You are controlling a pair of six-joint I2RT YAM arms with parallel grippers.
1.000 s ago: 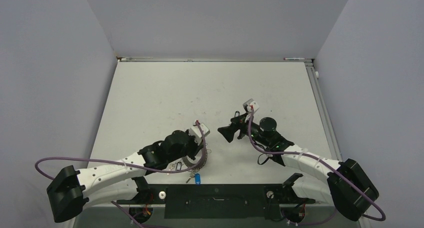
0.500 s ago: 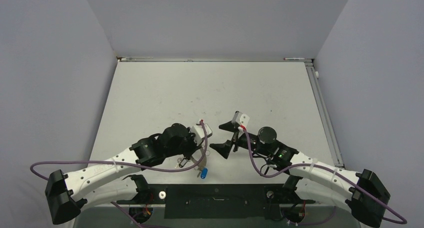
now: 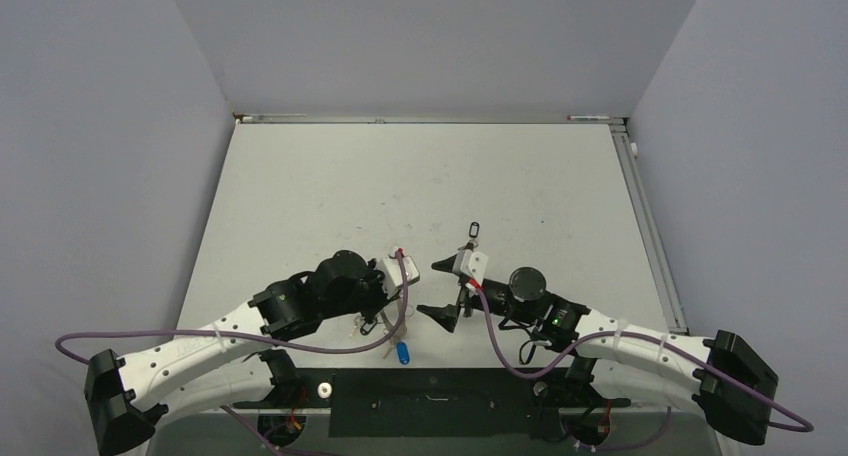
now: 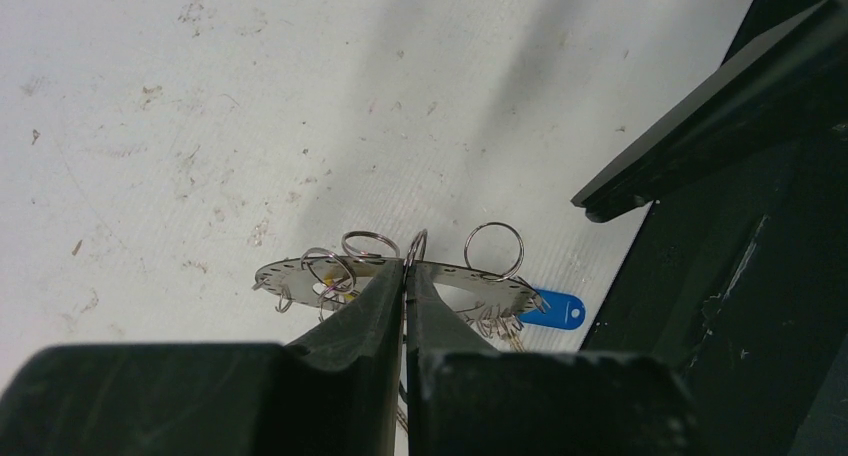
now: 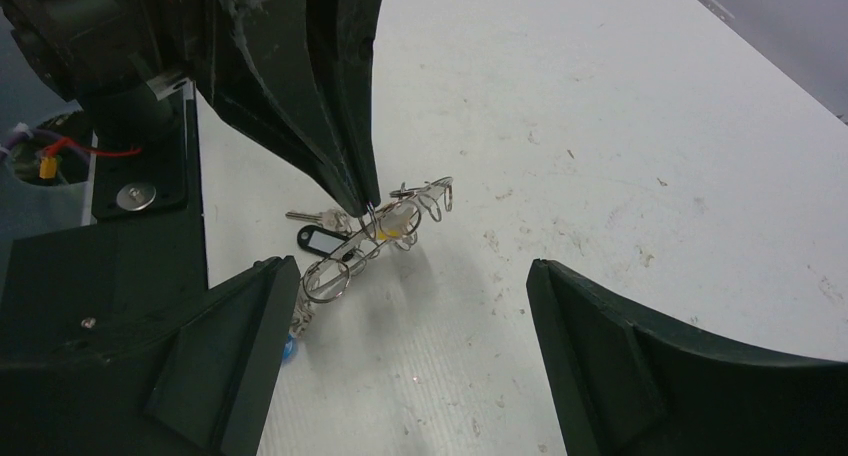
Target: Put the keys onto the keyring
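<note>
My left gripper point(image 4: 405, 268) is shut on the rim of the keyring point(image 4: 470, 279), a flat silvery disc with wire loops, and holds it on edge well above the table. A blue tag point(image 4: 552, 311) and a yellow tag point(image 4: 322, 284) hang from it. In the right wrist view the keyring point(image 5: 385, 231) carries a black-tagged key point(image 5: 320, 242). My right gripper point(image 5: 410, 269) is open and empty, its jaws wide, facing the keyring from close by. In the top view the left gripper point(image 3: 383, 314) and right gripper point(image 3: 437, 289) are close together. Another black-tagged key point(image 3: 473, 226) lies on the table beyond them.
The black mounting bar point(image 3: 430, 396) runs along the near edge, right beside the blue tag point(image 3: 403, 352). Its edge shows at the right of the left wrist view point(image 4: 700, 126). The white table point(image 3: 420, 176) stretches to walls at the back and sides.
My right arm has swung left and toward the near edge, up to the left gripper, uncovering the black-tagged key on the table. The left gripper has shifted slightly with the keyring.
</note>
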